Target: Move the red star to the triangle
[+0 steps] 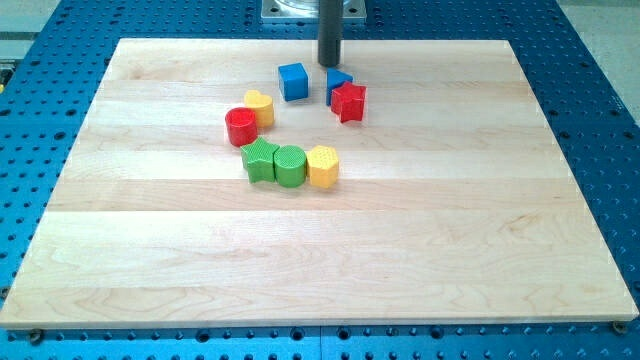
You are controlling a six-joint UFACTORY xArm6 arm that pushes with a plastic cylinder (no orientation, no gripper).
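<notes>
The red star lies near the board's top centre. A blue block, likely the triangle, touches it at its upper left and is partly hidden behind it. My tip stands just above that blue block, close to it, at the view's top. A blue cube sits to the left of the tip.
A yellow heart and a red cylinder touch each other left of centre. Below them a green block, a green cylinder and a yellow block stand in a row. The wooden board lies on a blue perforated table.
</notes>
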